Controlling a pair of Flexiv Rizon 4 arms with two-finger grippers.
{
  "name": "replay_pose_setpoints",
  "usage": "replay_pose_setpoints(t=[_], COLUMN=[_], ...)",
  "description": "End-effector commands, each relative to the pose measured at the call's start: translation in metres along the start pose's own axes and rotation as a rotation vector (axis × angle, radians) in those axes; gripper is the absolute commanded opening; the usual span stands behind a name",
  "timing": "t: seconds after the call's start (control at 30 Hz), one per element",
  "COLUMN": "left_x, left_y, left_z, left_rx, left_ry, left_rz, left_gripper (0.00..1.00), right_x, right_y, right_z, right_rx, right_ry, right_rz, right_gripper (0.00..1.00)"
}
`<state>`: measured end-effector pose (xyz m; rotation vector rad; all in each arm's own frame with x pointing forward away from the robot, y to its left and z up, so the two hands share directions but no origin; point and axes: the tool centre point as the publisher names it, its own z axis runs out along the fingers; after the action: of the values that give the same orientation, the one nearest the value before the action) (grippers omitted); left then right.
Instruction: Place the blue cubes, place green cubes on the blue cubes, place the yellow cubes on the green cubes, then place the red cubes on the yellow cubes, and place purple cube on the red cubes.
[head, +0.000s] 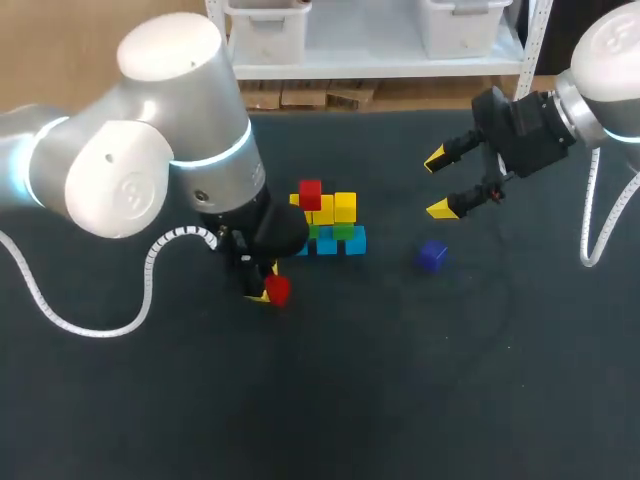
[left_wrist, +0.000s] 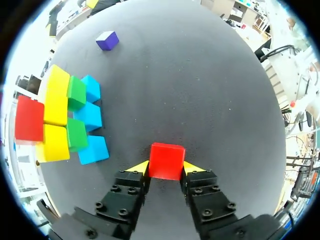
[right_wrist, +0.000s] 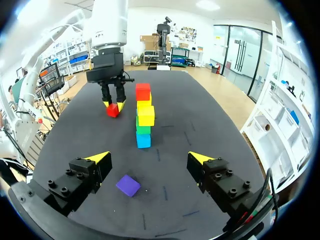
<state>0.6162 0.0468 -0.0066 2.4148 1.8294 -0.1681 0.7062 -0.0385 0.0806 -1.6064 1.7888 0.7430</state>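
1. A dark, matte table top (head: 400, 400) carried all the pieces, with a small coloured stack near its middle.
2. The stack's bottom layer was a row of three light blue cubes (left_wrist: 90, 115) set side by side on the table.
3. Two green cubes (left_wrist: 76, 134) rested on the blue row, and bright yellow cubes (left_wrist: 54, 142) rested on the green ones.
4. A single red cube on top (head: 310, 193) sat on the yellow layer, towards the left arm's end of the stack.
5. The left gripper (left_wrist: 166, 167) pointed down at the table just beside the stack, on the near side in the head view.
6. Its two yellow-tipped fingers were closed part-way, pressing from both sides on a second red cube (left_wrist: 166, 160).
7. That gripped cube was down at table level; whether it touched the surface could not be told.
8. The right gripper (head: 438, 184) hung above the table, well apart from the stack, with its fingers spread wide and nothing between them.
9. A lone purple cube (right_wrist: 128, 185) lay flat on the table under the right gripper, apart from the stack and touching nothing else.
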Motion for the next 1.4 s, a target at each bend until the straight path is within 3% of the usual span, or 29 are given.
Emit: replay_pose_setpoints(t=[0.03, 0.2, 0.4, 0.6, 0.77, 0.97, 1.2, 1.23, 1.3, 1.4], left_x=[-0.007, -0.028, -0.07, -0.114, -0.139, -0.154, -0.153, -0.152, -0.15, -0.148], left_y=[-0.006, -0.014, -0.018, -0.016, -0.01, -0.001, 0.0, 0.0, 0.0, -0.001], left_z=[-0.012, -0.023, -0.026, -0.017, -0.004, 0.006, 0.013, 0.013, 0.014, 0.015], left_rx=[-0.008, -0.012, -0.023, -0.016, -0.002, 0.001, 0.0, -0.001, 0.005, 0.007], left_ry=[0.011, 0.028, 0.02, 0.004, 0.003, 0.002, 0.013, 0.016, 0.027, 0.03], left_rz=[-0.009, -0.046, -0.138, -0.224, -0.251, -0.284, -0.307, -0.308, -0.309, -0.307], left_gripper=[0.0, 0.0, 0.0, 0.0, 0.0, 0.0, 0.0, 0.03, 0.3, 0.49], right_x=[0.0, 0.0, 0.0, 0.0, 0.0, 0.0, 0.0, 0.0, 0.0, 0.0], right_y=[-0.001, -0.001, -0.001, -0.001, -0.001, -0.001, -0.001, -0.001, -0.001, -0.001], right_z=[0.0, 0.0, 0.0, 0.0, 0.0, 0.0, 0.0, 0.0, 0.0, 0.0], right_rx=[-0.001, -0.001, -0.001, -0.001, -0.001, -0.001, -0.001, -0.001, -0.001, -0.001], right_ry=[-0.003, -0.003, -0.003, -0.003, -0.003, -0.003, -0.003, -0.003, -0.003, -0.003], right_rz=[-0.001, -0.001, -0.001, -0.001, -0.001, -0.001, -0.001, -0.001, -0.001, -0.001], right_gripper=[1.0, 1.0, 1.0, 1.0, 1.0, 1.0, 1.0, 1.0, 1.0, 1.0])
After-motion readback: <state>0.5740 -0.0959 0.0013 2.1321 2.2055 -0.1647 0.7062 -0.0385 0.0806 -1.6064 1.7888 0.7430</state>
